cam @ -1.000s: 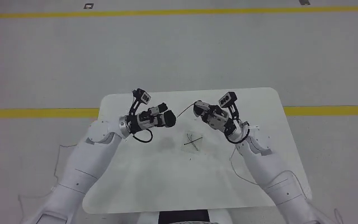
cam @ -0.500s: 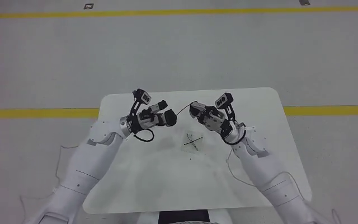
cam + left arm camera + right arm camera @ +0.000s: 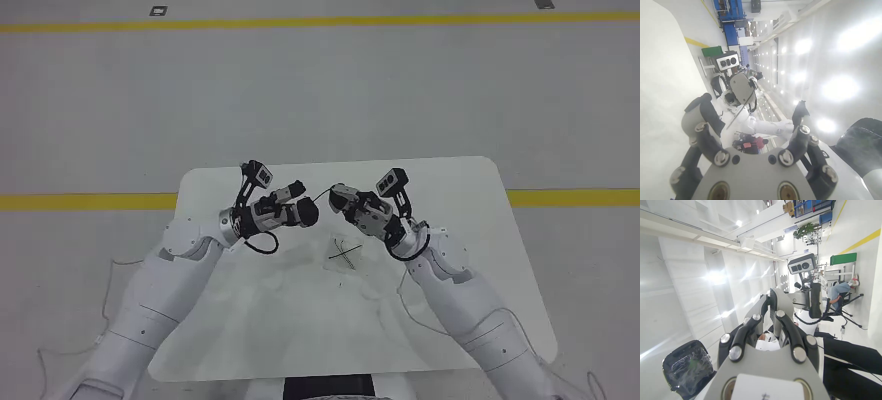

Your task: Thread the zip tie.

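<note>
A thin black zip tie (image 3: 739, 110) is pinched at one end by my right gripper (image 3: 337, 193), which is shut on it above the middle of the white table (image 3: 460, 190). The tie's free end points toward my left gripper (image 3: 305, 212). In the left wrist view the left gripper (image 3: 752, 102) stands open, its dark fingers (image 3: 705, 111) spread wide, and the tie's tip hangs between them without touching either. The right wrist view has the right gripper (image 3: 770, 303) with its pads pressed together; the tie itself is hidden there. Both grippers face each other a short way apart.
A small heap of loose black zip ties (image 3: 344, 250) lies on the table just nearer the robot than the two grippers. The table's rounded far edge (image 3: 330, 166) runs behind them. Yellow floor lines (image 3: 80, 201) pass beside the table.
My right gripper has carried the zip tie leftward, closing the gap to the left gripper. The left gripper has stayed nearly in place.
</note>
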You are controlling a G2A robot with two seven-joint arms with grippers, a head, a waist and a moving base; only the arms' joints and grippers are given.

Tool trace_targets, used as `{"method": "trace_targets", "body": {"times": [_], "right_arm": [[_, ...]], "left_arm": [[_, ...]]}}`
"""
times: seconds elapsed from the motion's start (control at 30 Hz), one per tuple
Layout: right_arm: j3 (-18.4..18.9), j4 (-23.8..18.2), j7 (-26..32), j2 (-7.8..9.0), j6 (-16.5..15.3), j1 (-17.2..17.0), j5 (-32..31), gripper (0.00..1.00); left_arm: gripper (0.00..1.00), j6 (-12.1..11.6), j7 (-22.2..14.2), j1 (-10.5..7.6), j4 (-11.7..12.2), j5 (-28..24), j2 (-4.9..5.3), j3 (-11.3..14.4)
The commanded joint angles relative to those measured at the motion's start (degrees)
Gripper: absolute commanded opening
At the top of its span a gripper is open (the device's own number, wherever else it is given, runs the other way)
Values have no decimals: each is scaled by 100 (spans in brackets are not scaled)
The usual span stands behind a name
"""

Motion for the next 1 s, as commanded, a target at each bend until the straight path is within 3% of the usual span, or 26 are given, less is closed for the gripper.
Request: {"method": "trace_targets", "body": {"times": [0.0, 0.37, 0.97], "right_arm": [[-21, -26, -34, -13, 19, 8, -20, 0], [-100, 72, -278, -75, 18, -147, -75, 0], [-124, -63, -258, -194, 12, -196, 373, 0]], "left_arm": [[100, -33, 53, 21, -23, -9, -1, 5], [100, -170, 13, 54, -18, -317, -24, 75], [100, -237, -7, 123, -56, -324, -5, 61]]}}
